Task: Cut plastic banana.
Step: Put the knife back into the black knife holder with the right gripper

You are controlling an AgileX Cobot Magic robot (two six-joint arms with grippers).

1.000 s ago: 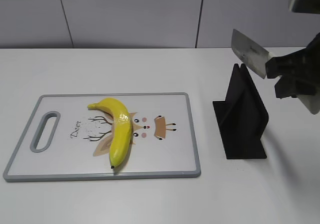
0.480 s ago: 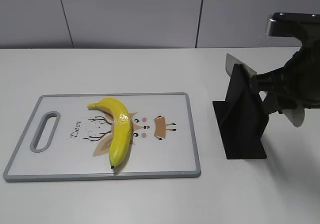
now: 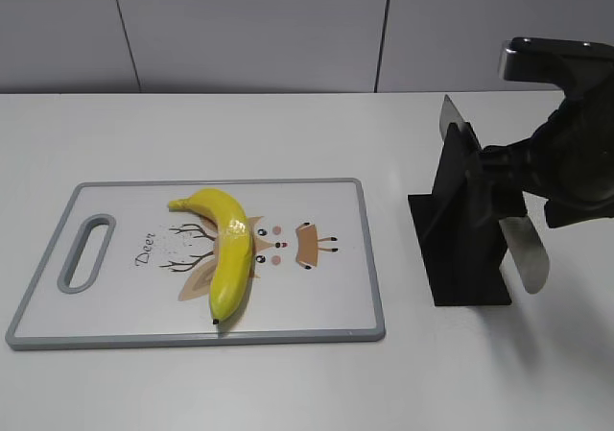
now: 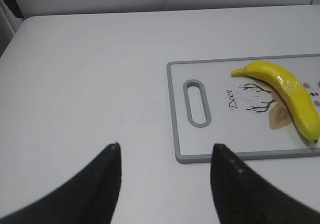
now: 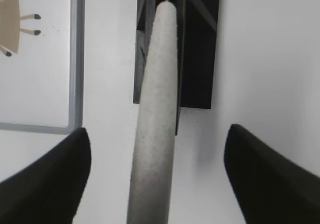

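Observation:
The plastic banana [image 3: 228, 249] lies whole on the grey-rimmed cutting board [image 3: 115, 297], curved, dark tip toward the front edge. It also shows in the left wrist view [image 4: 290, 92]. The knife sits in the black stand [image 3: 465, 229]: its blade tip [image 3: 449, 116] sticks out at the back, its grey handle [image 3: 526, 253] at the front right. My right gripper [image 3: 513, 177] is at the stand. In the right wrist view it [image 5: 157, 130] is open, with the handle [image 5: 157, 74] between the fingers, touching neither. My left gripper [image 4: 165, 146] is open and empty, left of the board.
The board [image 4: 225, 134] has a handle slot [image 4: 196, 103] at its left end and a deer print. The stand [image 5: 200, 49] rests on the white table right of the board. A grey wall runs behind the table.
My right gripper came down from above with the knife, set the blade into the stand, and now has its fingers open round the handle. The banana has not moved.

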